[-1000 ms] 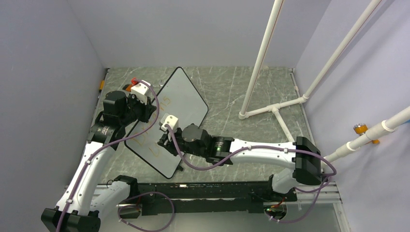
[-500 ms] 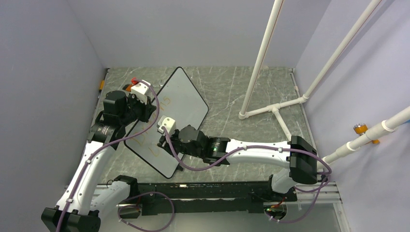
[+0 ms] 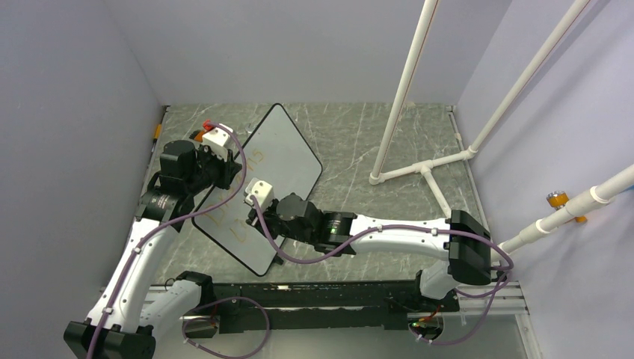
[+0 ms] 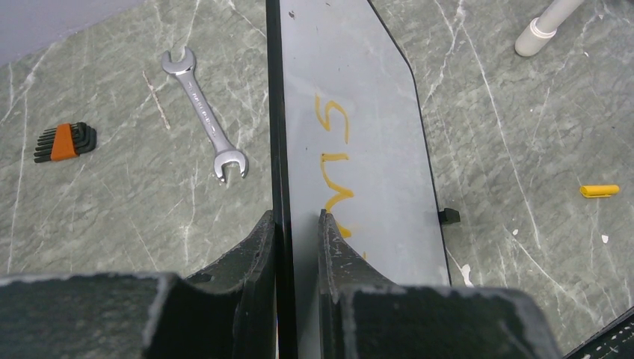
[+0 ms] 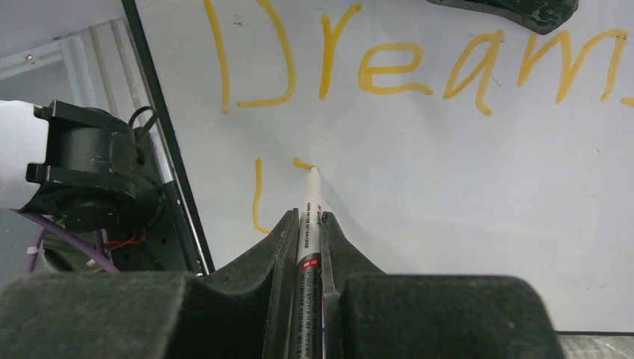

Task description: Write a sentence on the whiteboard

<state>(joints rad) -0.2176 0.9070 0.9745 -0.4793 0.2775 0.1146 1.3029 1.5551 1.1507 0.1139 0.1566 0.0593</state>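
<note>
the right gripper (image 5: 308,218) pinches a slim white marker pen (image 5: 312,196). over the last second it slid slightly toward the left arm, and the tip now touches the large white black-rimmed whiteboard (image 5: 463,194) at a short stroke just beside the "l" of line two. the orange-yellow handwritten sentence (image 5: 396,67) shows "dreams" above, so the second word looks barely begun. bare white lies rightward for it; the black rim is close on the left. the left gripper (image 4: 297,224) is clamped on the board's edge, holding it tilted above the grey-green marbled table (image 4: 523,112). beyond lies a steel spanner (image 4: 203,112).
</note>
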